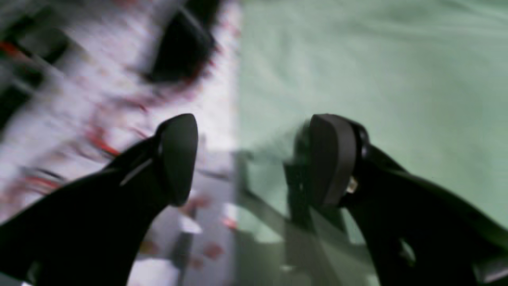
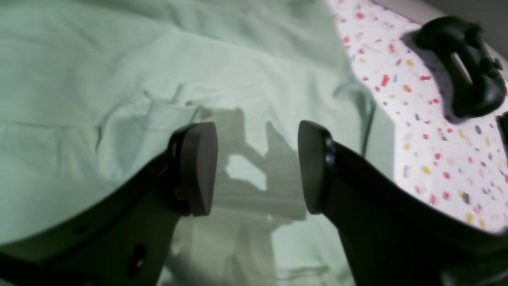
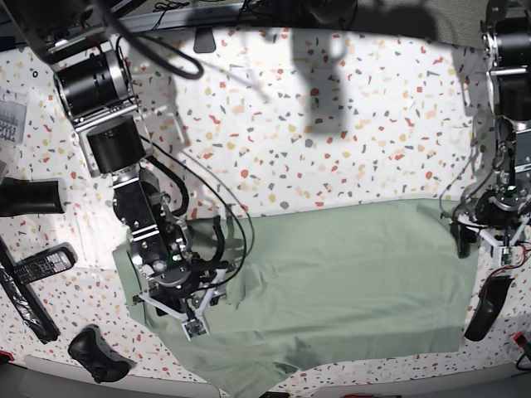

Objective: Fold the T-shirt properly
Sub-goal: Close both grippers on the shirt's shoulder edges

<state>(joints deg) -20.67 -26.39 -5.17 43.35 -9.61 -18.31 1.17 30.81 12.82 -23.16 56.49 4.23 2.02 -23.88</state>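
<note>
One black game controller [image 3: 98, 354] and one remote [image 3: 37, 265] lie outward of the right gripper [image 2: 258, 167], whose jaws gape empty over the T-shirt [image 3: 332, 282]; left gripper [image 1: 254, 159] wide at the shirt's edge

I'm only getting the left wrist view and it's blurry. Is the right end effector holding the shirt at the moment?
Observer: No. The right end effector is open above the T-shirt, with nothing between its pads.
Operator: How does the shirt lie overall?
Observer: In the base view it is a wide band across the near side of the table, rumpled at the right arm's end.
Operator: Is anything else close to that end?
Observer: A black game controller lies on the table just off the shirt's corner.
</note>
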